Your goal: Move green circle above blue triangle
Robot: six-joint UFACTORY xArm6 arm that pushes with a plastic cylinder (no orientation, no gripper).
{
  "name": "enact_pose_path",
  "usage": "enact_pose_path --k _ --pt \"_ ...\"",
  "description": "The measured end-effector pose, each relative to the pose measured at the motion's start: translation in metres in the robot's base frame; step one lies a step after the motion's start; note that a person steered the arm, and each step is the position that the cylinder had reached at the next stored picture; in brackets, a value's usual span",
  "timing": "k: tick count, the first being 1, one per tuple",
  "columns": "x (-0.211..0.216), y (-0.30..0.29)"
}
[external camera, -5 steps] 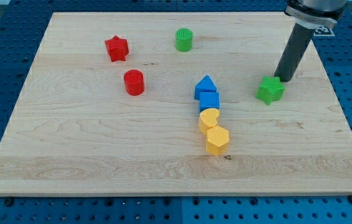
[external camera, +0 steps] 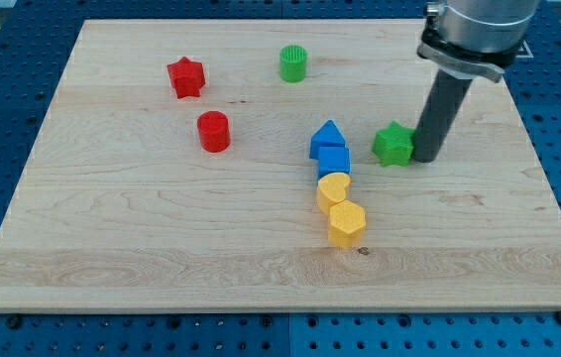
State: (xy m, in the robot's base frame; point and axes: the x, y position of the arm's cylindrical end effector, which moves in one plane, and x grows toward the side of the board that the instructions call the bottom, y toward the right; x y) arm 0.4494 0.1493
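Observation:
The green circle [external camera: 293, 62] stands near the view's top, left of centre-right. The blue triangle [external camera: 328, 138] sits at the board's middle, at the top of a column of blocks, with a blue cube [external camera: 334, 161] touching it below. My tip [external camera: 424, 156] rests on the board right of the triangle, touching the right side of a green star [external camera: 393, 144]. The green circle is up and to the left of the triangle, far from my tip.
A yellow heart [external camera: 333, 188] and a yellow hexagon [external camera: 346, 223] continue the column below the blue cube. A red star [external camera: 186, 76] and a red cylinder [external camera: 213, 131] sit at the view's upper left. The wooden board [external camera: 112, 248] lies on a blue pegboard table.
My tip moved left and slightly down, pushing the green star leftward toward the blue triangle. The other blocks have not moved.

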Motion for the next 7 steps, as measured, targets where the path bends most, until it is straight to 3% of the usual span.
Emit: enact_pose_path --k 7 --pt "-0.063 0.009"
